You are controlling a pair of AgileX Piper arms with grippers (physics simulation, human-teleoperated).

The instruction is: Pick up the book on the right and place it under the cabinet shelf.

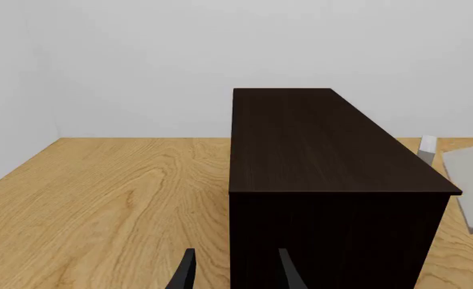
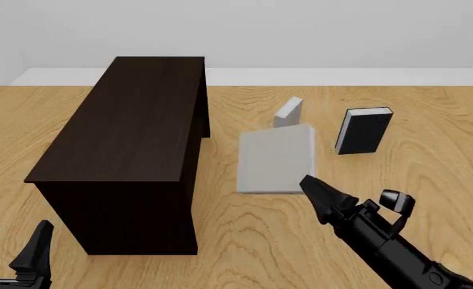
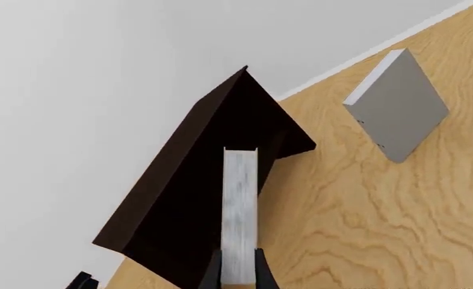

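- Beside the cabinet (image 2: 132, 138), on its right in the front view: the book (image 2: 275, 158), pale grey, cover facing up, clear of the cabinet's long side.
- Just behind that book: a second pale grey book (image 2: 289, 112), standing on edge and tilted, close to the far edge of the first one.
- Further right: a black book (image 2: 363, 130) with white pages, upright, apart from both grey ones.
- Between the book and the cabinet: only a strip of bare table (image 2: 429, 102).
- Right gripper (image 2: 313, 183): pinched on the book's near right corner. Thin white page edge clamped between the two dark fingers (image 3: 212, 274) in the right wrist view, with the cabinet looming dark behind it. Cannot tell whether the book is off the wood or resting on it.
- Left gripper (image 2: 15, 247): low at the near left corner of the front view, fingers spread wide, gripping nothing. Aimed at the cabinet's near end in the left wrist view, with both fingertips (image 1: 186, 274) clear of the dark wood.
- Underneath: a light wooden table with bold grain, with a plain pale wall (image 2: 301, 30) and a white strip at the far edge.
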